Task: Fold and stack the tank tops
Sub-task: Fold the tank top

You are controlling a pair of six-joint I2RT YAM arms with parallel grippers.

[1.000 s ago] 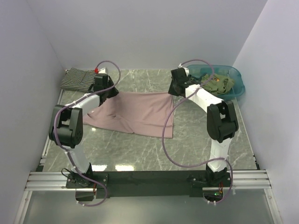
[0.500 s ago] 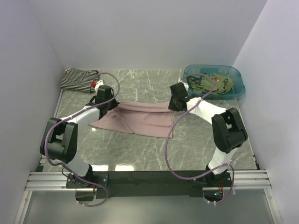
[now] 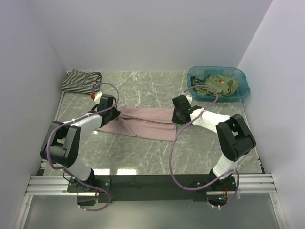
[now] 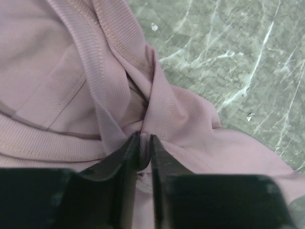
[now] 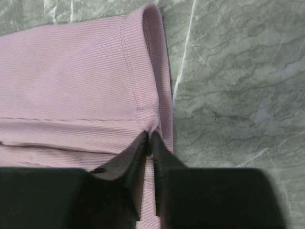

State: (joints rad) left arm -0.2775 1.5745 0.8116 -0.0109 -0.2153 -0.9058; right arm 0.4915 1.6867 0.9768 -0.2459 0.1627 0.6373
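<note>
Two grippers hold the opposite ends of the pink top (image 3: 145, 122), which lies on the table (image 3: 143, 152) as a long, narrow band folded lengthwise across the middle. The left gripper (image 4: 144, 143) is low at the band's left end. Its jaws are narrow and pinch a bunched fold of ribbed cloth where the straps and neckline gather. The right gripper (image 5: 148, 138) is low at the right end, its jaws almost together and nipping the folded hem at its corner. Beside that hem the marble surface is bare. The striped top (image 3: 81, 80) lies folded in the far left corner, well apart from the band. Olive tops (image 3: 220, 85) are heaped in the teal basin (image 3: 244, 91) at the far right, beyond the right arm.
</note>
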